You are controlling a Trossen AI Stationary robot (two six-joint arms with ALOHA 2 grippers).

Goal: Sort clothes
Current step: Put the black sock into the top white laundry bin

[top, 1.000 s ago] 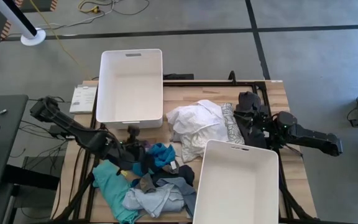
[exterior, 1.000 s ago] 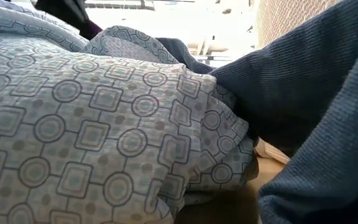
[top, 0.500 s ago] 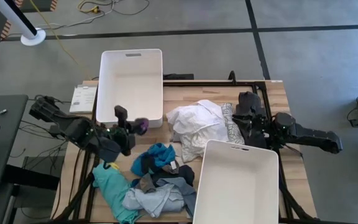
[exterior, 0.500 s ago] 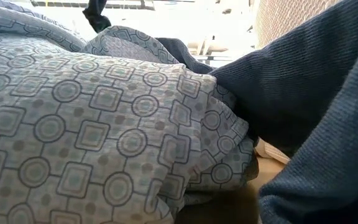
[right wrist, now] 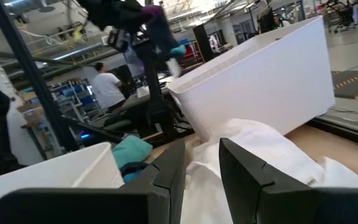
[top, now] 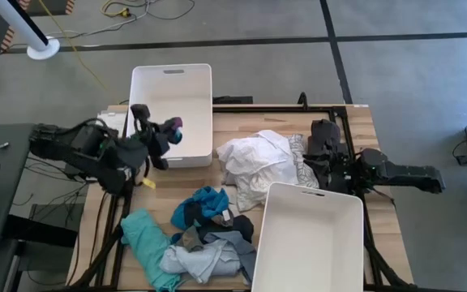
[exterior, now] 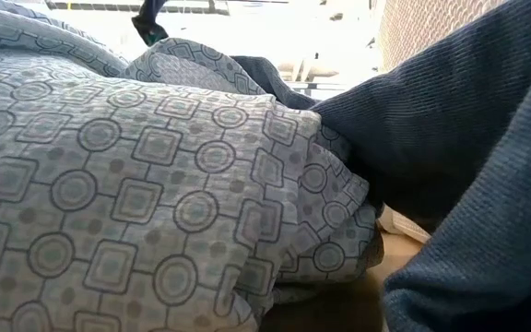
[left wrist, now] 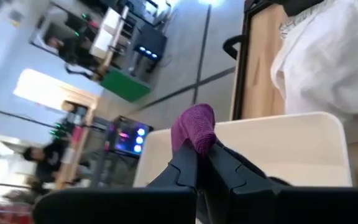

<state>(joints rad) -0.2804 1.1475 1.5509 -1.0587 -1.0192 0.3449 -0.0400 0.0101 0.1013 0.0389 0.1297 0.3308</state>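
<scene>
My left gripper is raised over the near wall of the far-left white bin, shut on a small dark garment with a purple end. The other clothes lie on the table. A white heap with a patterned piece is at the middle. Teal, blue, dark and pale blue pieces lie near the front. My right gripper waits open beside the white heap, nothing between its fingers. My left gripper pinches the small garment between its two fingers. The purple end sticks out just past the fingertips. The dark rest hangs slack below the fingers, lifted clear of the table and the pile.
A second white bin stands at the near right, next to the clothes. A white leaflet lies left of the far bin. In the low view patterned cloth and dark blue cloth fill the picture.
My left gripper has risen from the pile and gone toward the table's far left, up to the far bin's near wall, tipping up toward level. The dark garment with the purple end has come up with it, lifted clear of the pile.
</scene>
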